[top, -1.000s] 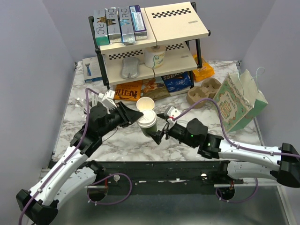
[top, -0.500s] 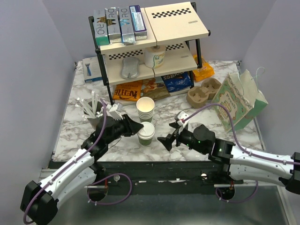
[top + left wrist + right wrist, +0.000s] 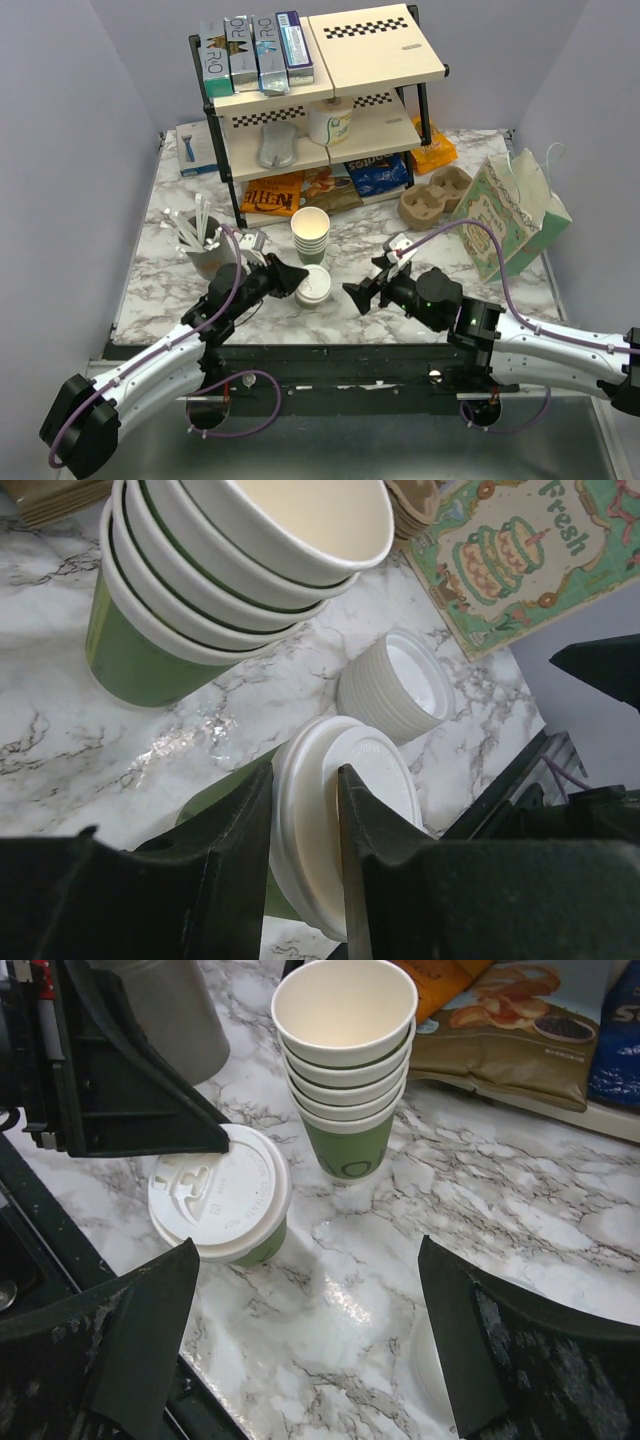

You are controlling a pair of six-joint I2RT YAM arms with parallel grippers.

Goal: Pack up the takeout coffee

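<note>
After it was lowered from the air, the coffee cup [image 3: 313,285] stood on the table [image 3: 350,240] by the cup stack [image 3: 310,232]; left claw [image 3: 305,780] flanked its lid [image 3: 215,1192], grip unclear; right claw [image 3: 308,1260] gaped; packing remained undone.

1. Takeout coffee [image 3: 222,1205]: matt paper cup; smooth white plastic lid with embossed top.
2. Stack of cups [image 3: 348,1080]: paper, smooth cream interior.
3. Table [image 3: 520,1210]: marble-patterned, glossy, reflective.
4. Cup carrier [image 3: 432,196]: brown moulded pulp, rough, matt.
</note>
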